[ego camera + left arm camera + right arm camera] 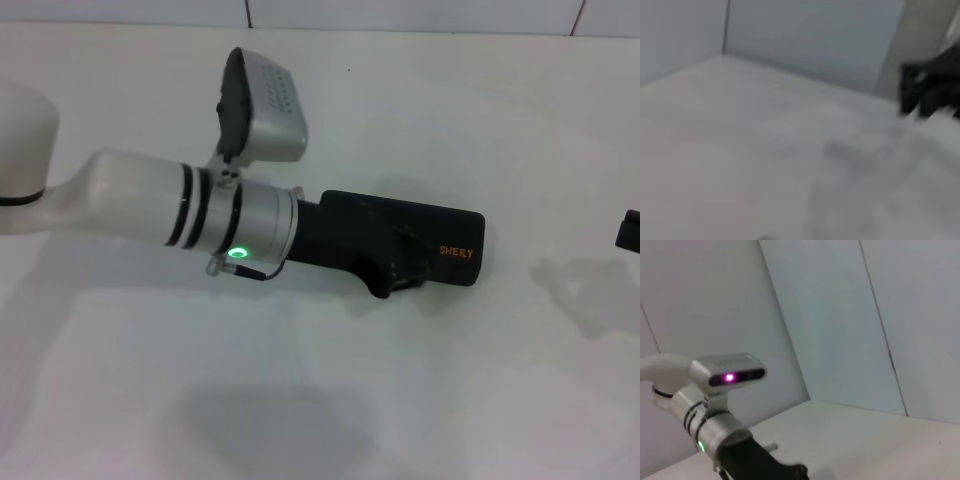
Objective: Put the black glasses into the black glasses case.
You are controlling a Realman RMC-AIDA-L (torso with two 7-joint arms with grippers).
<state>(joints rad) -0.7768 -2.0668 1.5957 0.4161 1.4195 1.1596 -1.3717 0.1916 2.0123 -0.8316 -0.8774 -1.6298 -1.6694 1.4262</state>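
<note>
Head view shows the black glasses case (455, 248) lying shut on the white table (400, 400), a little right of centre. Its long axis runs side to side across the table, tipped slightly so the right end sits a touch nearer the robot. It is a hard, matte black box with rounded corners, and small orange letters reading "SHERY" sit near its right end.

Reaching in from the left, the left arm (150, 200) is a smooth white tube ending in a brushed silver cuff with black rings and a glowing green ring light. A silver camera block with a dotted face sits on top of the wrist. Beyond the cuff, the left gripper (385, 262) is a black body lying low over the left half of the case, black against black, so I cannot tell whether its fingers are apart or together, or whether they hold anything.

At the far right edge of the table a dark bit of the right gripper (630, 232) peeks in, well apart from the case; too little shows to judge its fingers. A faint greyish smudge (590, 290) marks the tabletop near it.

From the right wrist view the left arm's silver cuff and camera block (727, 372) appear with a purple light lit.
</note>
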